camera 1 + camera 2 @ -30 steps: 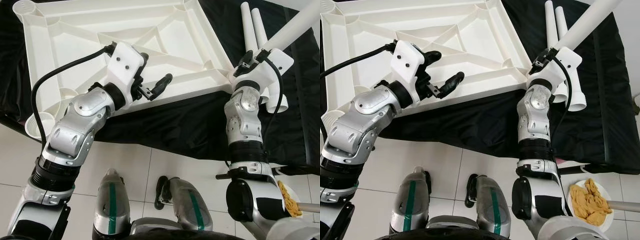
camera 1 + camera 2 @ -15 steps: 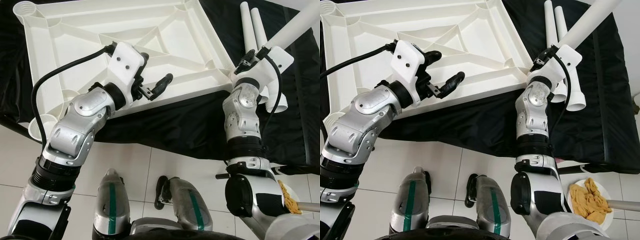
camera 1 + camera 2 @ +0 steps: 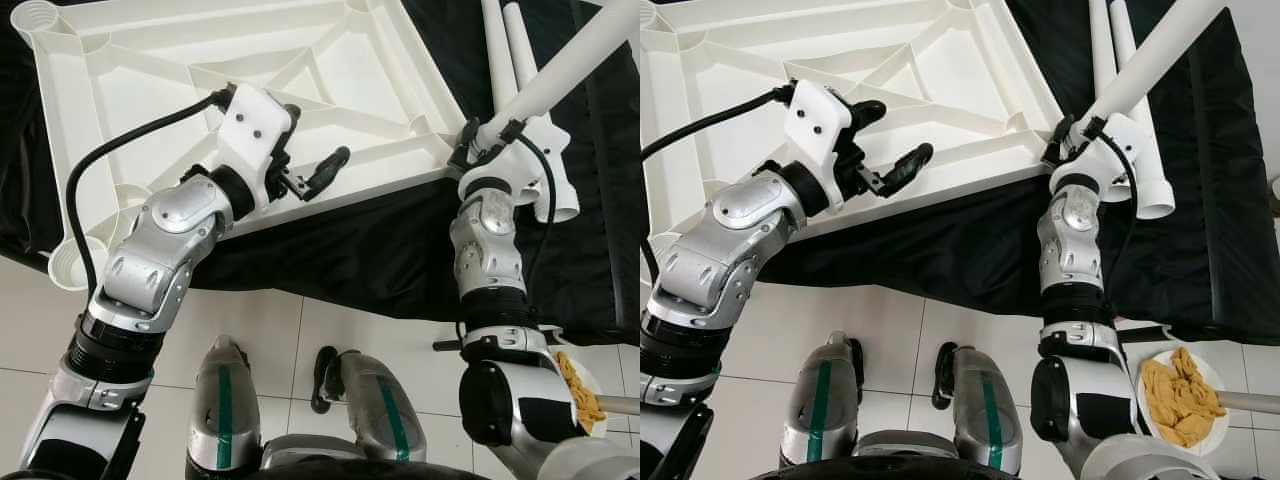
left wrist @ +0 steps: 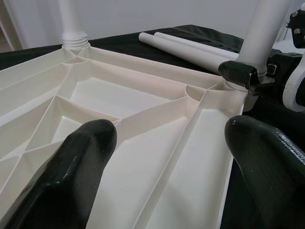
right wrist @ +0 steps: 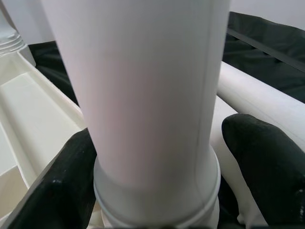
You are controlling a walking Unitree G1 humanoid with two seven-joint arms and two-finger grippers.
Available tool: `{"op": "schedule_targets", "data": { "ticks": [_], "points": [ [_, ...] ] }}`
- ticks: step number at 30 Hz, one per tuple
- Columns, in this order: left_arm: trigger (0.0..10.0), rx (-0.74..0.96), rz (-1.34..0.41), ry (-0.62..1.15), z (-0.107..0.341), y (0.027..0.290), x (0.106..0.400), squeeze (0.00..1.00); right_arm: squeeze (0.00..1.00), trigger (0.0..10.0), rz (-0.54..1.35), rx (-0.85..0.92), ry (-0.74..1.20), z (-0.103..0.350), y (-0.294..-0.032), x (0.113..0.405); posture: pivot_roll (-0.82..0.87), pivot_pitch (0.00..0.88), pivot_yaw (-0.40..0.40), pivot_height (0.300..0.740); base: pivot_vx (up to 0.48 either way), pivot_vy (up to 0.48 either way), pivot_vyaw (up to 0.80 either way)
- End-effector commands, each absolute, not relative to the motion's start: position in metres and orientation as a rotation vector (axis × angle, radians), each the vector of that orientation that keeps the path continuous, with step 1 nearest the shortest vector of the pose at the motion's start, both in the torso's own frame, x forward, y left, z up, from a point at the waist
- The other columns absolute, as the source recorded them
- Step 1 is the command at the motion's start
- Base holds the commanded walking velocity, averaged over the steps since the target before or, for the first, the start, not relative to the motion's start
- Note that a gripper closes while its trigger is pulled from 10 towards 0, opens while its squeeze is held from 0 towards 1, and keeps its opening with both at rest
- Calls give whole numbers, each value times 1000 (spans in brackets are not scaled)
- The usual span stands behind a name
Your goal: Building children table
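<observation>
A black cloth covers the low bench above a white tiled floor, and on it lies the white plastic tabletop, upside down, its ribbed underside and corner sockets facing up. The left gripper hovers over the near edge of the tabletop with its black fingers spread apart and holding nothing — the ribs show between them in the left wrist view. At the near right corner the right gripper has its fingers open around the base of a white leg, which stands tilted in the corner socket. Two more white legs lie side by side on the cloth just beyond that corner. At the far corner another leg stands upright in its socket. On the floor to the right sits a yellowish mop head on a round white base.
</observation>
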State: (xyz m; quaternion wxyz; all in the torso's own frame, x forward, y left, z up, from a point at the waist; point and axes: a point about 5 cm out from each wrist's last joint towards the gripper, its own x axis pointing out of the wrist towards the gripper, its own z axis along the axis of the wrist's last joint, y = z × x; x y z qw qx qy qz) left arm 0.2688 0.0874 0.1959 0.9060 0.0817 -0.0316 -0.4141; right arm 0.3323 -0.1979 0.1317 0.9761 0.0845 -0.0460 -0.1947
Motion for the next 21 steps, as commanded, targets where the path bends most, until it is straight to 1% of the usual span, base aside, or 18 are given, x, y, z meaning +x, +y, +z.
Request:
{"op": "schedule_targets", "data": {
  "ticks": [1, 2, 3, 4, 7, 9, 21],
  "points": [
    [10000, 169, -893, -69, 197, 83, 265, 0, 1000, 10000, -413, 165, -76, 125, -207, 328, 151, 93, -103, 740, 0, 0, 0],
    [10000, 169, -895, -68, 197, 83, 265, 0, 945, 10000, -386, 165, -80, 126, -208, 329, 148, 90, -102, 740, 0, 0, 0],
    [10000, 168, -900, -65, 196, 82, 265, 0, 0, 10000, -353, 149, -92, 128, -209, 330, 146, 88, -100, 740, 0, 0, 0],
    [10000, 169, -905, -61, 195, 81, 264, 0, 0, 10000, -315, 148, -96, 130, -209, 332, 146, 88, -100, 740, 0, 0, 0],
    [10000, 172, -914, -54, 193, 79, 263, 0, 0, 10000, -283, 133, -108, 133, -209, 333, 145, 88, -100, 740, 0, 0, 0],
    [10000, 179, -942, -38, 189, 75, 261, 0, 0, 10000, -195, 115, -127, 139, -209, 336, 141, 87, -99, 740, 0, 0, 0],
    [10000, 207, -1015, 1, 179, 62, 254, 0, 0, 10000, 26, 76, -153, 152, -208, 342, 139, 92, -99, 740, 0, 0, 0]
  ]
}}
